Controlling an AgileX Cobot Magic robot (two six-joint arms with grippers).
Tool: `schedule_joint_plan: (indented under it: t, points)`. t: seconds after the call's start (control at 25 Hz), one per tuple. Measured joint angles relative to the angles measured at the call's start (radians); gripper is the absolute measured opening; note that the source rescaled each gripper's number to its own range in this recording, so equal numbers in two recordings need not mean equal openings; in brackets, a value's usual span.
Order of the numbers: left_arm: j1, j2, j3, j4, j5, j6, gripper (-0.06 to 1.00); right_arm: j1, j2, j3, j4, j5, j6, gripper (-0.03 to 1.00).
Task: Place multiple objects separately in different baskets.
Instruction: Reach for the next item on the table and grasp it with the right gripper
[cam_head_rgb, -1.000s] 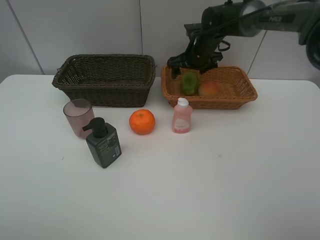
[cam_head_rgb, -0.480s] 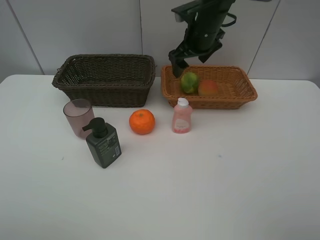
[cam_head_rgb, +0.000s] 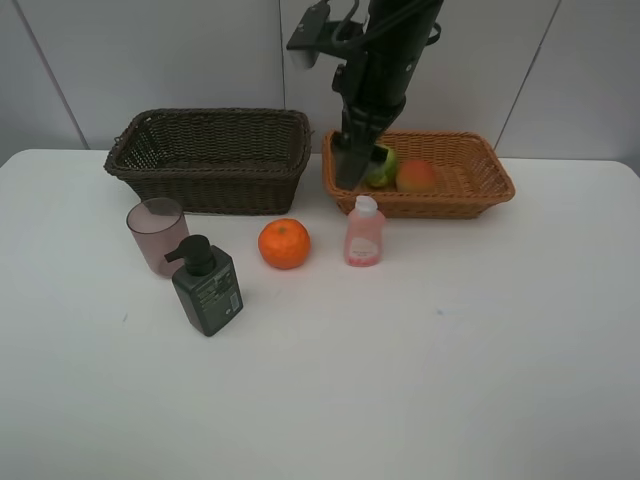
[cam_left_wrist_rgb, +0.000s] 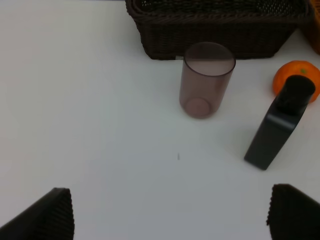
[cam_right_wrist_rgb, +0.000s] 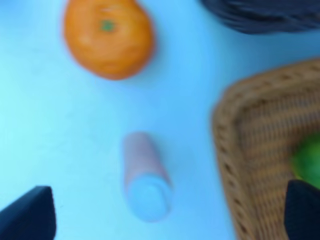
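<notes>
- Fruit lies in the light orange-brown basket (cam_head_rgb: 478, 192). We see the green mango-like fruit (cam_head_rgb: 385, 162) and the red-yellow peach (cam_head_rgb: 417, 176) side by side there, and the green one is partly hidden behind the right gripper (cam_head_rgb: 348, 172).
- We find the dark brown basket (cam_head_rgb: 215, 116) just beside the lighter one, to its left in the high view, at the back of the white table (cam_head_rgb: 450, 350).
- We see the orange (cam_head_rgb: 284, 243) on the table in front of the gap between the two baskets.
- We note the pink bottle (cam_head_rgb: 364, 232) standing upright just in front of the light basket's near wall, by its left corner. Its white cap is on top.
- We see the mauve cup (cam_head_rgb: 157, 235) upright in front of the dark basket's left part. The dark green pump bottle (cam_head_rgb: 206, 287) stands close beside it, nearer the table's front edge. The left wrist view shows a gap between the two.
- We see the right gripper hanging over the left end of the light basket. Its jaws are spread wide and hold nothing. Its own view is blurred and looks down on the pink bottle, the orange and the basket's corner.
- We cannot find the left gripper (cam_left_wrist_rgb: 170, 215) in the high view. Its wrist view shows both fingertips (cam_left_wrist_rgb: 47, 215) far apart over bare table, with nothing between them. The cup, pump bottle, orange and dark basket lie ahead of it.
</notes>
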Motion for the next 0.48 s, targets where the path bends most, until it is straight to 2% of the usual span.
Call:
schedule_joint_plan:
  t: [0.12,0.28,0.48]
  points:
    - [0.000,0.000,0.000,0.000,0.000,0.000,1.00,0.005,-0.008,0.062,0.016,0.002,-0.079,1.00]
    - [0.000,0.000,0.000,0.000,0.000,0.000,1.00,0.011,-0.009,0.133,-0.034,0.001,-0.101,1.00]
    - [0.000,0.000,0.000,0.000,0.000,0.000,1.00,0.011,-0.009,0.184,-0.068,-0.082,-0.102,1.00]
